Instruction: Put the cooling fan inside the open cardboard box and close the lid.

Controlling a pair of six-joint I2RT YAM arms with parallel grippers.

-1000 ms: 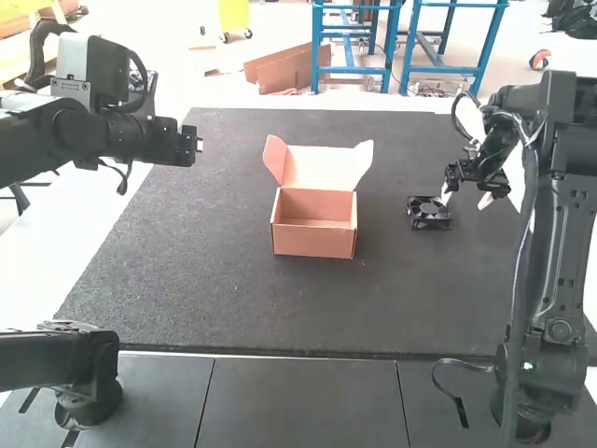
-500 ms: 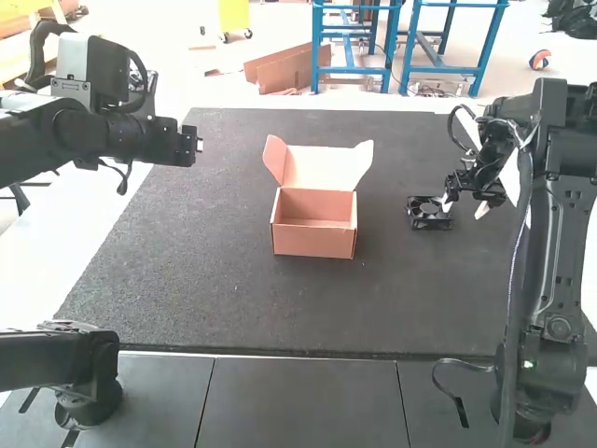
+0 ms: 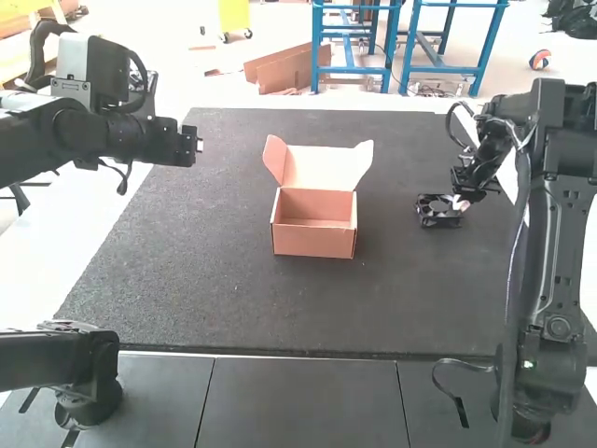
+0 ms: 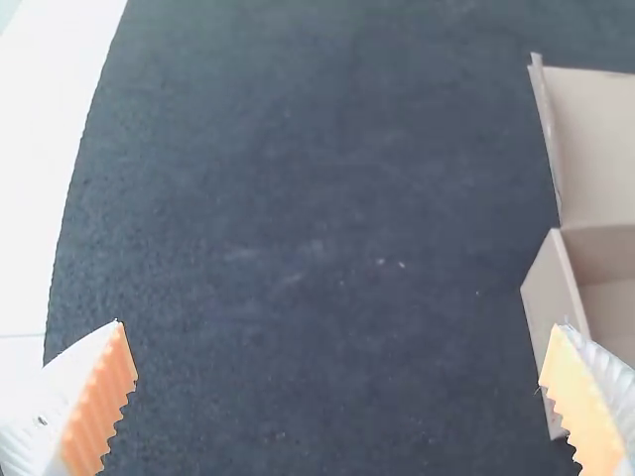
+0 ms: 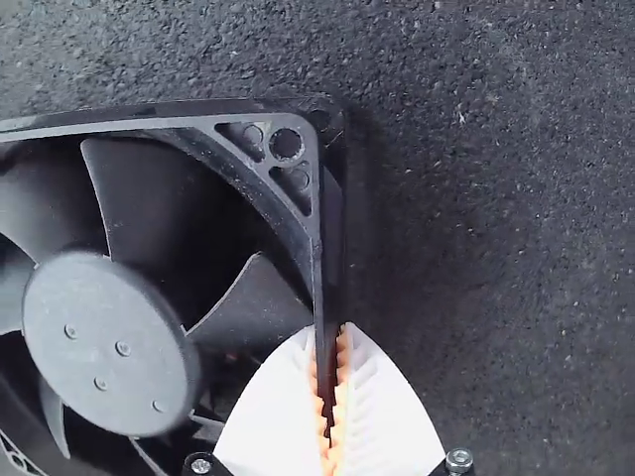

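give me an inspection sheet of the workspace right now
surface: black mat, rough-grained
job's things: cardboard box open, lid up, inside bare; cooling fan on the mat to its right, apart from it
clutter: nothing seen
grippers: left gripper open, over the mat's left side; right gripper shut on the fan's frame edge
cables: black loop at the right arm's wrist
surroundings: dark panels along the mat's near edge

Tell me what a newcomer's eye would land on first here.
The open cardboard box stands in the middle of the black mat, its lid raised at the back. To its right, the right claw is pinched on the frame edge of the black cooling fan. The left claw hangs open over the mat's left side, apart from the box.
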